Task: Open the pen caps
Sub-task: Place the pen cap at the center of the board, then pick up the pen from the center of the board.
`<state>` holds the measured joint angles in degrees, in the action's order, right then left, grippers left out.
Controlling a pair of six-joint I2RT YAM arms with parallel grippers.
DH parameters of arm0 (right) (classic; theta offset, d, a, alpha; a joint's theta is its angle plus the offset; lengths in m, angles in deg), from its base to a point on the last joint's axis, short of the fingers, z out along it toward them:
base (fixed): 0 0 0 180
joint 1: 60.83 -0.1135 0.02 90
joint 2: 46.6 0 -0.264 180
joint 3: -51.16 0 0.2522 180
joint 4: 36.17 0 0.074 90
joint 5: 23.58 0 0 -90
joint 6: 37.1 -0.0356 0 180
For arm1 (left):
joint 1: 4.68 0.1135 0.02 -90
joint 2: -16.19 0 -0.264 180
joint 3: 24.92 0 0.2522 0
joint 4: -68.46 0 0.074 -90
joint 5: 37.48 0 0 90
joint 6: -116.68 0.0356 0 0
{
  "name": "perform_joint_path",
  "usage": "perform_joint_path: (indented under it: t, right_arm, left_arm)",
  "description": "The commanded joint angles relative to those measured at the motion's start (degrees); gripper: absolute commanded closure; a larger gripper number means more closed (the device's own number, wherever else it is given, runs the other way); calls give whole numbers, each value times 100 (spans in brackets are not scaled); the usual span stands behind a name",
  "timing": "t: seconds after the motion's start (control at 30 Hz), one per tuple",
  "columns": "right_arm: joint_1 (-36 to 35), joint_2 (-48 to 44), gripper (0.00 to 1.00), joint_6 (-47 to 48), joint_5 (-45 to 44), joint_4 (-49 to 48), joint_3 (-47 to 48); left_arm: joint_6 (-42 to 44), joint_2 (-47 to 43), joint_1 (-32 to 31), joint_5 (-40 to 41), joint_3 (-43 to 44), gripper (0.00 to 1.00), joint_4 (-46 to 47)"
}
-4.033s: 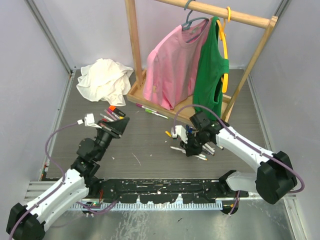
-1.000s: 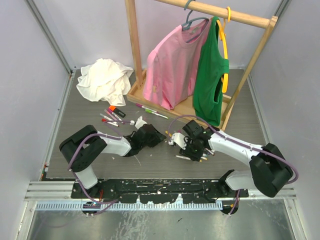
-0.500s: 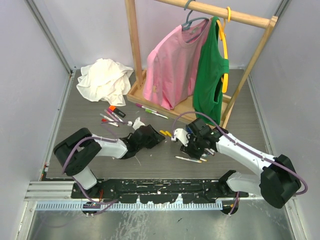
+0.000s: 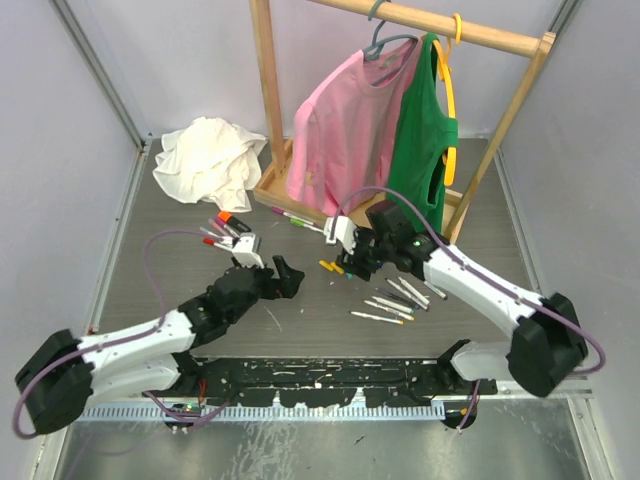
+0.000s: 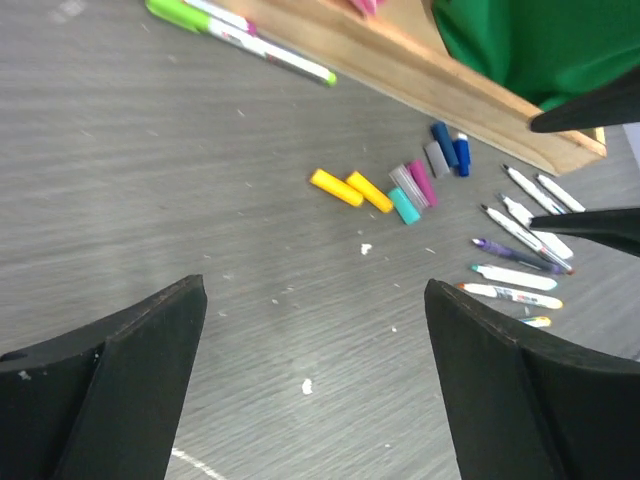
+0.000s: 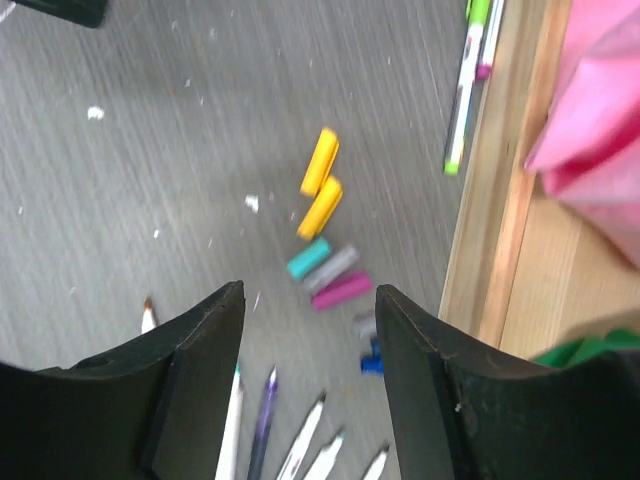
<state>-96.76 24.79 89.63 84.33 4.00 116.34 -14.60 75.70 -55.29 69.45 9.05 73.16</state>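
The right gripper (image 4: 358,256) is released: in its wrist view its two dark fingers (image 6: 200,380) stand wide apart with nothing between them. The left gripper (image 4: 288,273) is also spread wide and holds nothing, as its own view shows (image 5: 315,290). The pen caps (image 4: 336,268) lie loose on the grey table (image 4: 180,290), between the two grippers. From the right wrist they are just ahead of the finger tips: two yellow caps (image 6: 320,185) are farthest out, then a teal, a grey and a magenta one, and the magenta cap (image 6: 342,291) is almost in line with the gap. A blue cap (image 6: 372,360) lies nearer to the right finger. From the left wrist the same caps (image 5: 390,190) lie ahead of the opening, a little right of centre and apart from both fingers. A loose row of pens (image 4: 392,298) with bare tips lies beside the caps, on the side toward the right arm. On the far side, the wooden base (image 4: 272,190) of the clothes rack closes the space, and two pens, one with green ends (image 5: 240,40) and one with magenta, lie along it. Another group of pens (image 4: 225,230) lies well apart, at the left. Toward the left gripper and the near edge the table offers free room. A white cloth (image 4: 205,155) lies in the far left corner.
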Motion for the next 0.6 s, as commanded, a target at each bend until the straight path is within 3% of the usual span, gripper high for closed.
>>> perform_joint_path:
  t: [0.0,0.07,0.23,0.57]
  right_arm:
    - [9,964,39,24,471,-1051,694]
    - [6,1600,42,-377,252,-946,1304]
    - [-27,2675,47,-846,-269,-1028,2044]
    - [-148,3925,53,-1454,-1353,-1156,2812]
  left_arm:
    - [1723,-1163,6,994,-135,6,-912]
    - [1823,-1622,15,1306,-294,1,-1092]
    - [1662,-2281,19,1693,-859,2,-864]
    - [1650,-2186,20,1656,-913,2,-722]
